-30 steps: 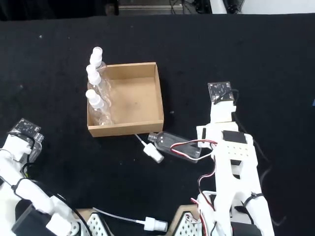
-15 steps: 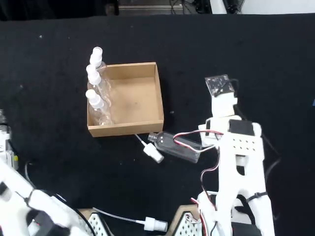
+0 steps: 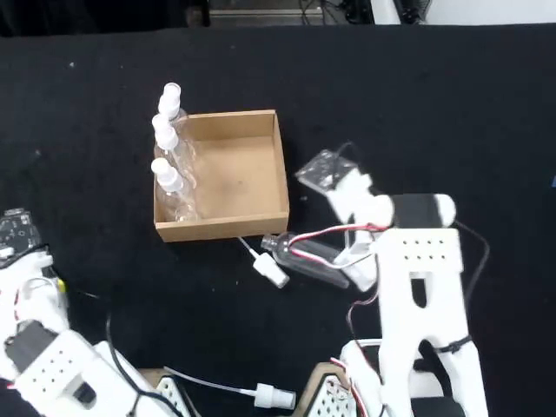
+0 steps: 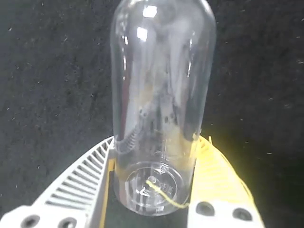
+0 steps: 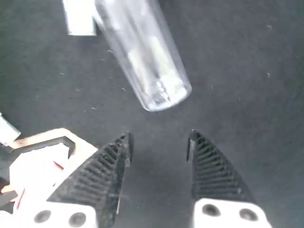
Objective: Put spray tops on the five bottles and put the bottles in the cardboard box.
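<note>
A clear bottle (image 4: pixel 159 95) without a top is gripped near its base by my left gripper (image 4: pixel 154 161), shut on it above the black table. My left arm (image 3: pixel 30 321) is at the table's front left corner. A second uncapped bottle (image 3: pixel 304 254) lies on its side in front of the cardboard box (image 3: pixel 280 174), with a loose spray top (image 3: pixel 269 268) at its neck. My right gripper (image 5: pixel 159 137) is open, just short of that lying bottle's (image 5: pixel 142 52) base end. My right arm (image 3: pixel 417 261) hangs over it. Three capped bottles (image 3: pixel 169 156) stand along the box's left wall.
Another spray top (image 3: pixel 274 398) with a long tube lies at the front edge between the two arm bases. The black table (image 3: pixel 434 104) stretches to the right of the box and behind it.
My right arm's wrist swung left from beside the lying bottle toward the box corner. My left arm lifted its bottle a little and stays near the table's left edge.
</note>
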Action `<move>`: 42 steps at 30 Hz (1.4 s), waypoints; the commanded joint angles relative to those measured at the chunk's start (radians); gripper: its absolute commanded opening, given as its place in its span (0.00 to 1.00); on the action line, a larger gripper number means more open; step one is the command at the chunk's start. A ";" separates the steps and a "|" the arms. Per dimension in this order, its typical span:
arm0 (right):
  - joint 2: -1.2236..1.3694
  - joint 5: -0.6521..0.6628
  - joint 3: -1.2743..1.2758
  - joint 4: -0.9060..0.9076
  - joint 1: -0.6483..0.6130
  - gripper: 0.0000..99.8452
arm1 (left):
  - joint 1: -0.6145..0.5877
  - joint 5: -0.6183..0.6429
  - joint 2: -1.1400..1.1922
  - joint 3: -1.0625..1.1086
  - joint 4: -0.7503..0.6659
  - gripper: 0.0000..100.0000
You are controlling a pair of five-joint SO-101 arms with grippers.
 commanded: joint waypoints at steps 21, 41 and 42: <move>0.067 -0.192 0.170 -0.265 -0.569 0.17 | 0.058 0.161 0.465 -0.380 0.028 0.09; 0.309 -0.486 0.251 -0.672 -0.497 0.17 | 0.061 0.161 0.502 -0.394 0.020 0.09; 0.317 -0.486 0.254 -0.678 -0.496 0.17 | 0.064 0.161 0.500 -0.394 0.020 0.09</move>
